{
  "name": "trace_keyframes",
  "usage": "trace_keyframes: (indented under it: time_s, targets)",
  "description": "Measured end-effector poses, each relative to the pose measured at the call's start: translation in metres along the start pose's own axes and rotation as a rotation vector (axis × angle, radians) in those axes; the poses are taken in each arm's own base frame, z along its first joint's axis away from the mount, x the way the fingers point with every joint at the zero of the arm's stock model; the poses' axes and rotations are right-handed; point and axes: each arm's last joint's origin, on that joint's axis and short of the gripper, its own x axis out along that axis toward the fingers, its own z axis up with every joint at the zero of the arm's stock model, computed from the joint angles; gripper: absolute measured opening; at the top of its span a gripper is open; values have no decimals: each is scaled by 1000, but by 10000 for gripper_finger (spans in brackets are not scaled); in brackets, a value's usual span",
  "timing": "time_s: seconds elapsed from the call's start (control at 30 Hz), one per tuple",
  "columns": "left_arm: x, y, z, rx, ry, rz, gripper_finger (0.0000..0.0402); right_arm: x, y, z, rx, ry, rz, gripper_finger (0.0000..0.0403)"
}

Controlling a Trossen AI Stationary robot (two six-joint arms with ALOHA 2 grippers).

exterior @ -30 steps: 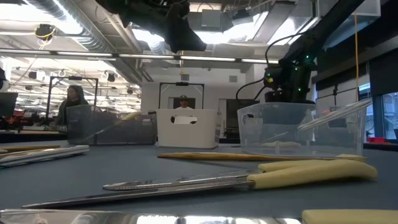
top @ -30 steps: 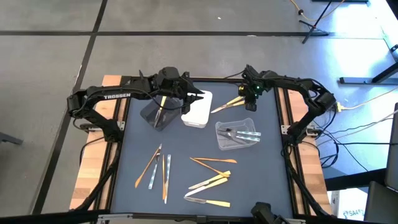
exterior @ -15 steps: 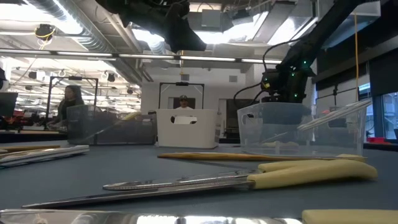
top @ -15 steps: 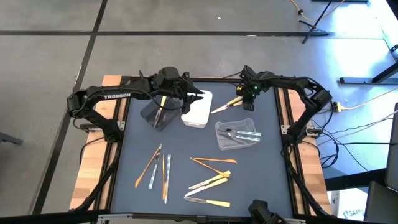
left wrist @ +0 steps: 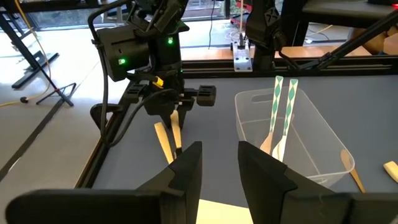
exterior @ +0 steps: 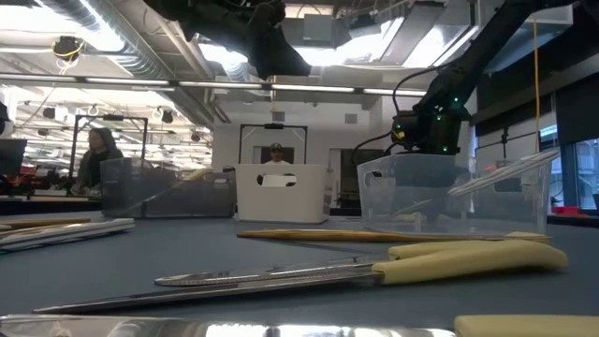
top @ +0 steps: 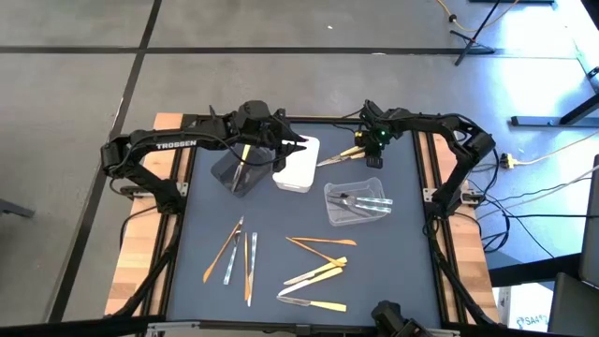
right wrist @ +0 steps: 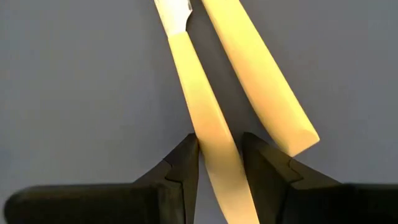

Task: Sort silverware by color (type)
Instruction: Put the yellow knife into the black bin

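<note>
Gripping a pale yellow utensil [right wrist: 211,134], right gripper [right wrist: 221,163] (left gripper [left wrist: 217,163] over white tray [top: 298,167]).

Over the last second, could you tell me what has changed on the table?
The right gripper, jaws around a pale yellow utensil handle, has lowered slightly toward the table. The left gripper stayed over the white tray, and the loose silverware and clear plastic bin did not move.
</note>
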Motion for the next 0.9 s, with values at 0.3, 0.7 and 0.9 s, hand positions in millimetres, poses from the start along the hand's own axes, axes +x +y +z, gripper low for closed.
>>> trace_keyframes:
  time_s: [0.3,0.7,0.9]
  targets:
    - [0,0,0,0,1,0,98,0,0,0,1,4,0,111]
    - [0,0,0,0,1,0,98,0,1,-2,3,16,11,110]
    - [0,0,0,-1,1,0,98,0,2,-2,5,21,16,95]
